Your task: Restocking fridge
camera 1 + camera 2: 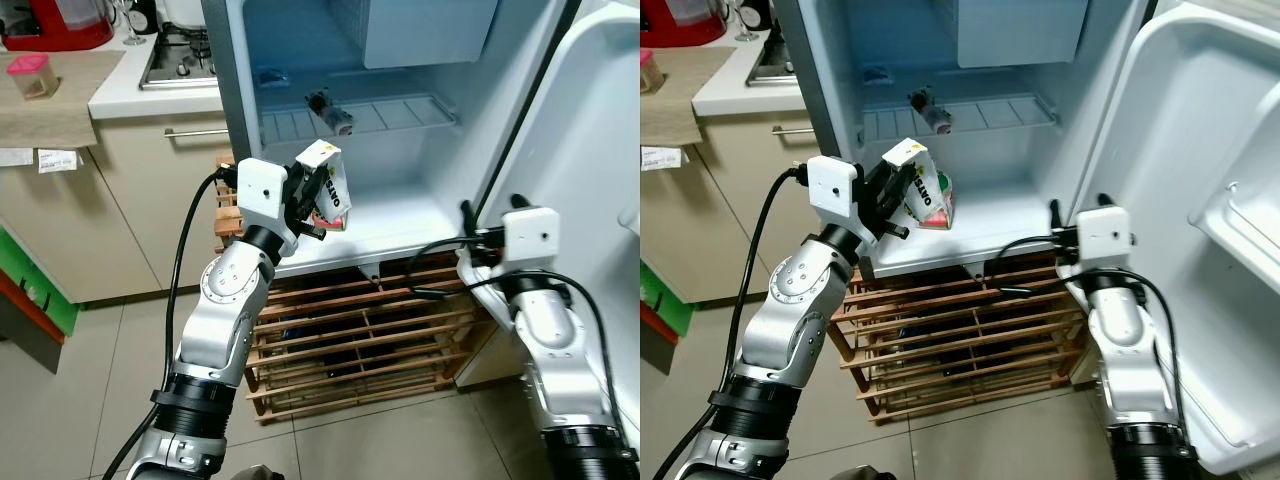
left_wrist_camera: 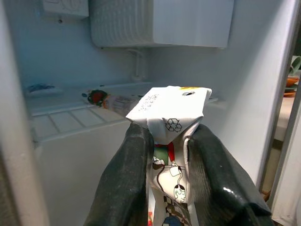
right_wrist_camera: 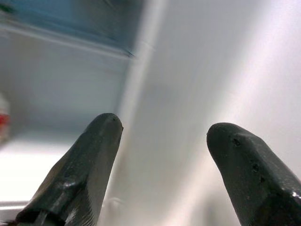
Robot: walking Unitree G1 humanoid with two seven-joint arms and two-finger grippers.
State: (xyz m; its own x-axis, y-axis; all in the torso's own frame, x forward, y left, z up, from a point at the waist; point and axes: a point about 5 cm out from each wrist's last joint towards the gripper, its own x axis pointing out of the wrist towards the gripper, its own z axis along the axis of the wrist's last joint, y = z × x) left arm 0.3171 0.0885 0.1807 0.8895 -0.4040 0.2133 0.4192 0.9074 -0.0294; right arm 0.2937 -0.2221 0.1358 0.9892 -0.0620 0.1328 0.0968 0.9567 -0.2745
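Left eye view, left claw clamping carton, recycling symbol on top, right claw spread, unladen

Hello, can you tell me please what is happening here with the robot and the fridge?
The robot is restocking the open fridge. Its left end effector is shut on a small carton, held at the front of the bottom shelf. A bottle already lies on the wire shelf above. The right end effector is open and holds nothing, near the fridge's right front edge.
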